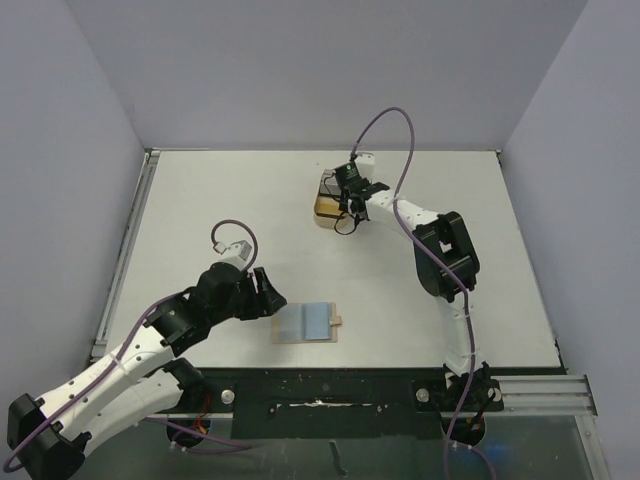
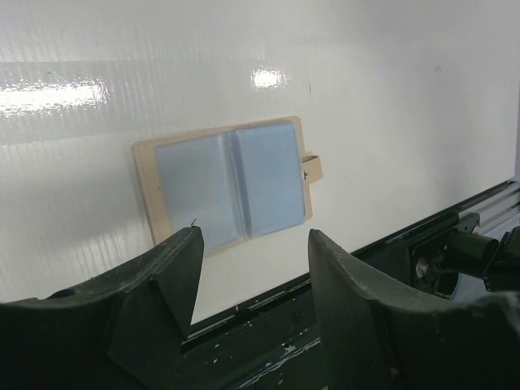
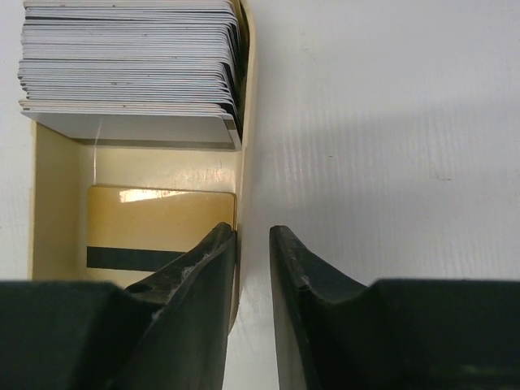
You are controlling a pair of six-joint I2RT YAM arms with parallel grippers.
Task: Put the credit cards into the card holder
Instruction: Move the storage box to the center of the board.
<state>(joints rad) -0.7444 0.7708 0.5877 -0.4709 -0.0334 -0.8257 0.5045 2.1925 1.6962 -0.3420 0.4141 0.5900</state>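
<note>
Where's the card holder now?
Top view: the card holder lies open near the table's front edge, left of centre, just right of the left hand.

No legible text, brand or number anywhere. Checked gold card [image 3: 154,221] (plain dark stripe only), stacked credit cards [image 3: 130,73] at far side, card holder [image 2: 227,183] near middle: nothing readable.

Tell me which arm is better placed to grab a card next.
Right. The right tool is at the tray holding the cards; the left tool hovers beside the card holder, far from them.
</note>
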